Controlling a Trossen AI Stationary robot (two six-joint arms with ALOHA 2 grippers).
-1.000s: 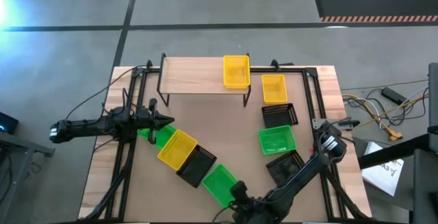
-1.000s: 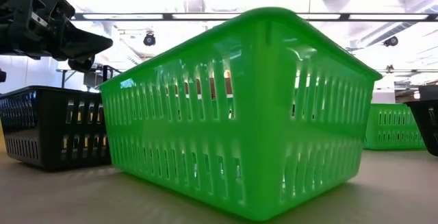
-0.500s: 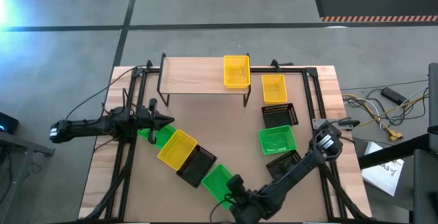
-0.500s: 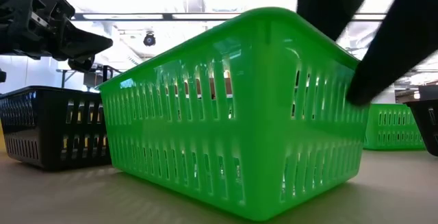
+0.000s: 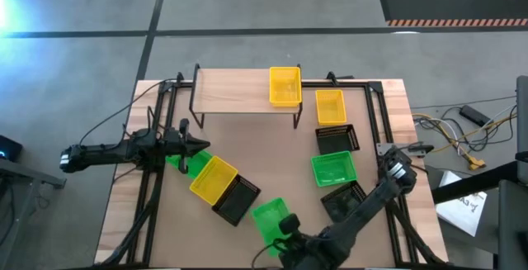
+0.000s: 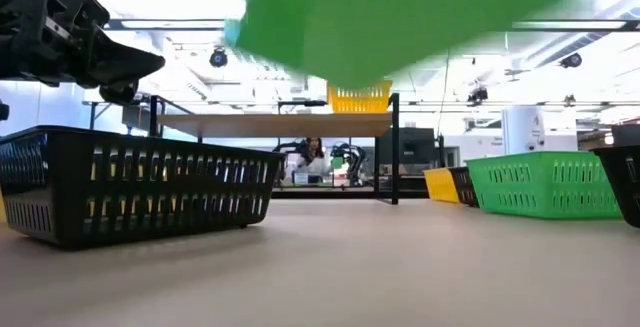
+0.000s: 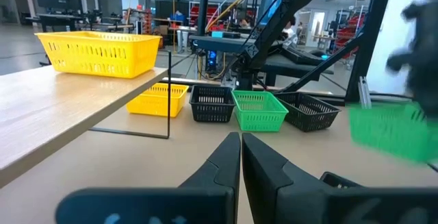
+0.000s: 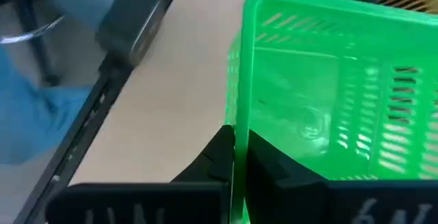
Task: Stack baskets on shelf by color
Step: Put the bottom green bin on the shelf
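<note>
My right gripper [image 8: 239, 148] is shut on a bright green basket [image 5: 269, 217] and holds it in the air over the table's near edge; the low view shows only its blurred underside [image 6: 400, 12]. My left gripper [image 5: 202, 146] is shut and waits above the table's left side, beside a yellow basket [image 5: 214, 179], a black one [image 5: 238, 199] and a half-hidden green one [image 5: 176, 161]. The shelf [image 5: 235, 95] stands at the far edge with one yellow basket [image 5: 285, 86] resting on its right end. My right gripper pinches one side wall of the green basket at its rim [image 8: 239, 114], one finger [image 8: 267, 161] inside the basket and the other [image 8: 217, 154] outside. It comes from the table's right side, slanting down. The basket is lifted clear of the table, its opening upward.
On the table's right side a yellow basket [image 5: 330, 106], a black one [image 5: 337, 140], a green one [image 5: 333, 169] and another black one [image 5: 346, 197] stand in a row from far to near. The black arm frames [image 5: 157, 130] run along both sides. Bare tabletop [image 5: 272, 158] lies in the middle.
My right gripper came down onto the near green basket, took hold of its wall and raised it. The basket, which stood on the table filling the low view, is now lifted clear and slightly turned. My left arm kept still.
</note>
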